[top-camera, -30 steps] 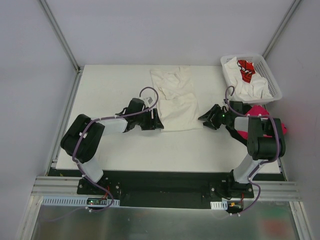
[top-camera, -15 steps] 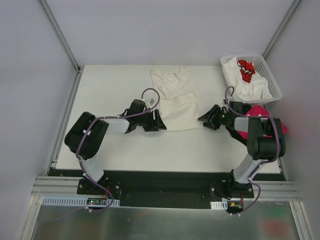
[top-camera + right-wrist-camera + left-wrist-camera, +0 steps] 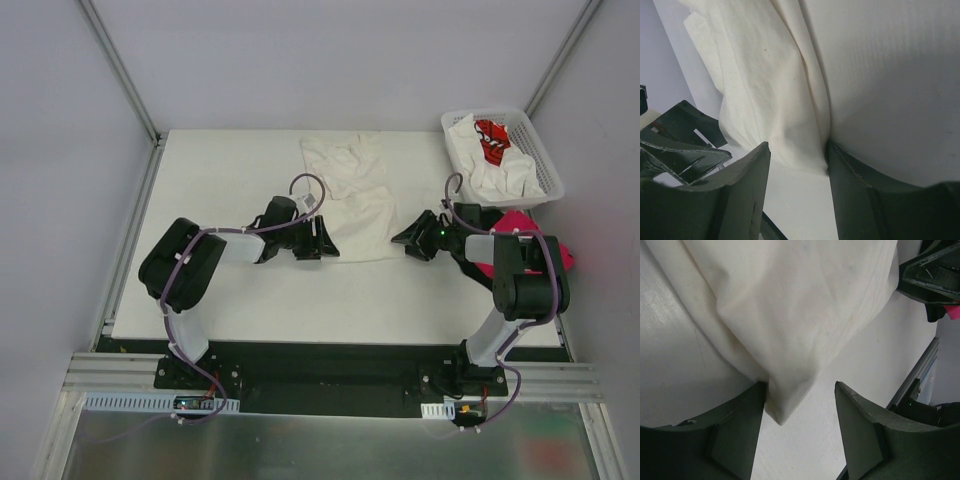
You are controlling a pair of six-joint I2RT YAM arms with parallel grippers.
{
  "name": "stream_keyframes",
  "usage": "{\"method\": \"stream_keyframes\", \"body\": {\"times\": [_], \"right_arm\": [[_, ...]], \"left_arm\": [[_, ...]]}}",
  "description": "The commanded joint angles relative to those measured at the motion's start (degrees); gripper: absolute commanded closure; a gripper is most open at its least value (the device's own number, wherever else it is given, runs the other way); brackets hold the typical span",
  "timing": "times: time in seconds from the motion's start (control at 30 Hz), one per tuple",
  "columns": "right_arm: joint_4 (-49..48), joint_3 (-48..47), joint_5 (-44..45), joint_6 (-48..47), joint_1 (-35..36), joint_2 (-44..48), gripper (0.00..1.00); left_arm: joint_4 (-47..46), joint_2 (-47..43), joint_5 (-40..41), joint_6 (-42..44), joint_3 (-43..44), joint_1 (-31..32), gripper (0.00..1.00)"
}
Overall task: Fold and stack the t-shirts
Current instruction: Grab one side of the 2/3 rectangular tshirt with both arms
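A cream-white t-shirt (image 3: 350, 195) lies flat in the middle of the table, its hem toward me. My left gripper (image 3: 327, 243) is low at the near left corner of the hem. In the left wrist view that corner (image 3: 782, 405) pokes in between the open jaws, against the left finger (image 3: 735, 430). My right gripper (image 3: 398, 238) is low at the near right corner. In the right wrist view this gripper (image 3: 797, 160) stands open, the cloth edge (image 3: 805, 145) lying against the right finger (image 3: 860, 190). Neither gripper pinches the cloth.
A white lattice basket (image 3: 541, 150) at the back right holds white t-shirts and one with red print (image 3: 492, 140). A magenta-pink t-shirt (image 3: 518, 222) lies under my right arm near the table's right edge. Bare tabletop (image 3: 220, 180) stretches to the left.
My left gripper has slid right, up to the shirt's near left corner. The right gripper has crept slightly left toward the near right corner. The shirt has not moved.
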State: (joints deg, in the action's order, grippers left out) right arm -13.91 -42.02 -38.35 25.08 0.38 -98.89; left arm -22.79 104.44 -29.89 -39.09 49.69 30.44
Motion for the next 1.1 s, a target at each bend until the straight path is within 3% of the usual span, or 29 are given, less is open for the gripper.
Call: {"method": "stream_keyframes", "body": {"times": [0.0,0.8,1.0,1.07], "right_arm": [[0.46,0.8,0.46,-0.03,1.02,1.24,0.48],[2.84,0.18,2.84,0.05,4.01,1.95,0.5],[1.35,-0.43,3.63,1.46,6.47,0.46,0.53],[1.17,-0.61,3.63,1.55,6.82,0.1,0.58]], "left_arm": [[-3.23,1.55,-1.92,-1.34,1.46,0.59,0.43],[-3.23,2.26,-2.01,-1.08,1.29,0.5,0.47],[-3.14,2.43,-1.84,-0.9,1.11,0.5,0.48],[-3.14,2.52,-1.84,-0.9,1.11,0.5,0.49]]}}
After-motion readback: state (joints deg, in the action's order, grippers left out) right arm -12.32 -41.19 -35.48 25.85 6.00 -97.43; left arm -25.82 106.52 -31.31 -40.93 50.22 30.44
